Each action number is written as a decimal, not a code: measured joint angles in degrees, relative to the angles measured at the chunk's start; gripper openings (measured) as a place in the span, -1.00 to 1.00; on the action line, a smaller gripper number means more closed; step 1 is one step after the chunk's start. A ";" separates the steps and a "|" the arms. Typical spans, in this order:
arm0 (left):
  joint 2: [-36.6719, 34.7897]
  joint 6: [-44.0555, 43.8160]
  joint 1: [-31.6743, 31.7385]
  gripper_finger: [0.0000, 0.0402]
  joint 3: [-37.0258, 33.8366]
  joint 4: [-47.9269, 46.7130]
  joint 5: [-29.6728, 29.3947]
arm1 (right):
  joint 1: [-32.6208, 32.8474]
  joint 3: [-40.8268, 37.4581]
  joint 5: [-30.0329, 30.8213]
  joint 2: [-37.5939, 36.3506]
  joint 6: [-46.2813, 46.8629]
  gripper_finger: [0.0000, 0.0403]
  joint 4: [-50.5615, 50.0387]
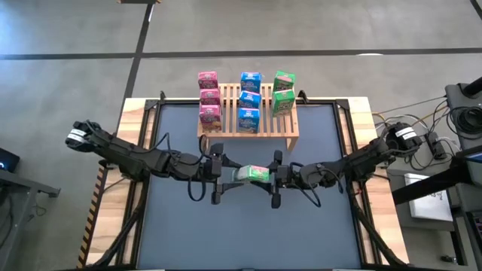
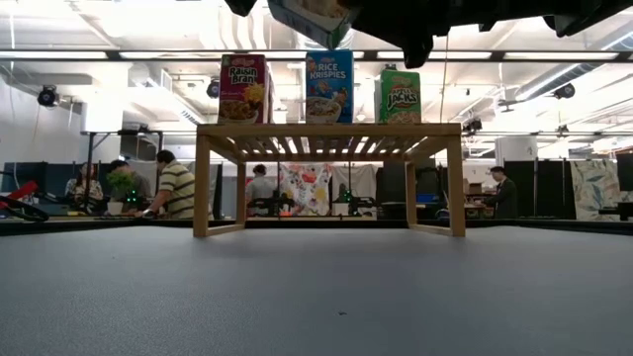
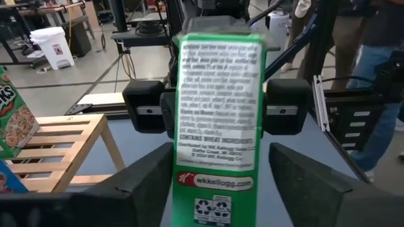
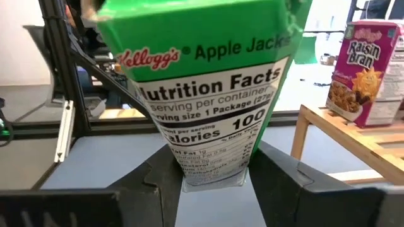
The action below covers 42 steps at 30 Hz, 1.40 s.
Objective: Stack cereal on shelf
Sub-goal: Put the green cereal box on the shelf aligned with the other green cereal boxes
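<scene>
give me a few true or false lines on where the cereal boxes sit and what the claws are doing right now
1. A green box hangs between the left claw and the right claw. True.
2. Three green boxes stand on the shelf. False: only two green ones are there, beside three pink and three blue.
3. The pink boxes fill the row nearest the robot's left side. True.
4. The held box rests on the table. False: the low view shows it up in the air.
</scene>
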 joint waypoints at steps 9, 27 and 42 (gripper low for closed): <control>-8.45 -1.43 -0.15 0.53 0.00 -9.91 -1.96 | -0.31 -0.04 0.37 -7.83 0.28 -0.25 -11.55; -24.72 -0.48 -1.34 0.57 -16.98 2.04 0.79 | -8.35 -0.02 -0.45 -38.68 -5.56 -0.24 -46.68; -30.13 4.67 -1.11 0.57 -23.39 9.46 1.21 | -30.33 0.00 -20.68 -40.28 -7.78 -0.24 -55.99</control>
